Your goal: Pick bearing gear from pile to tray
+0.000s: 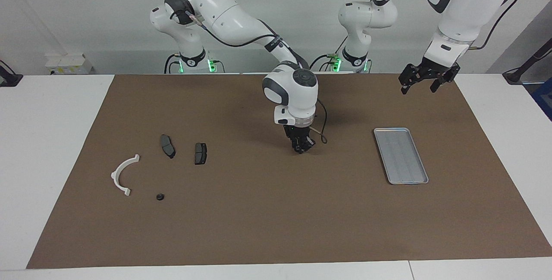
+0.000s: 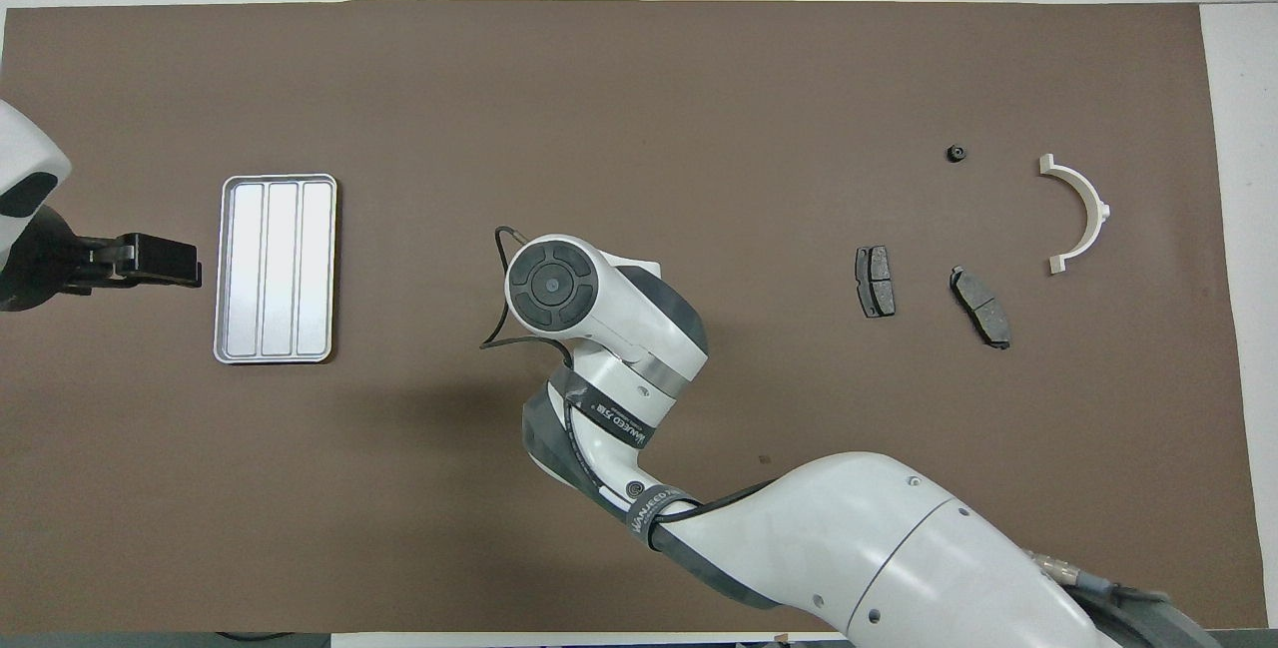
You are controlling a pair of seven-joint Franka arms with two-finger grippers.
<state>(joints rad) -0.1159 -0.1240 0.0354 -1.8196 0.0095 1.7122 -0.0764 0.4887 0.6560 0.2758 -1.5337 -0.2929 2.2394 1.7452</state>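
Seeing the right claw [image 1: 302, 145] hanging low over the bare middle of the brown mat [image 1: 258, 228], with open room all around it. Having it partly open, but not managing to tell whether it has hold of anything: from the facing side it is showing only as a dark clump, and from overhead the arm's own wrist is covering it completely.

Seeing the left claw [image 1: 424, 82] waiting up in the air with jaws spread wide and nothing between them, over the mat beside the tray [image 1: 401, 155], toward the left arm's end of the bench [image 1: 43, 142]. Being cut off at the overhead view's edge, that arm.

Finding the tray lying flat, its ridged floor bare.

Finding the pile toward the right arm's end, well apart from the tray: a black bearing gear [image 1: 160, 196] lying alone, farthest from the robots, near the white bracket [image 1: 124, 174]; two brake pads [image 1: 167, 146] lying nearer to the robots, apart from each other. Leaving a wide strip of mat free between pile and mat edges.
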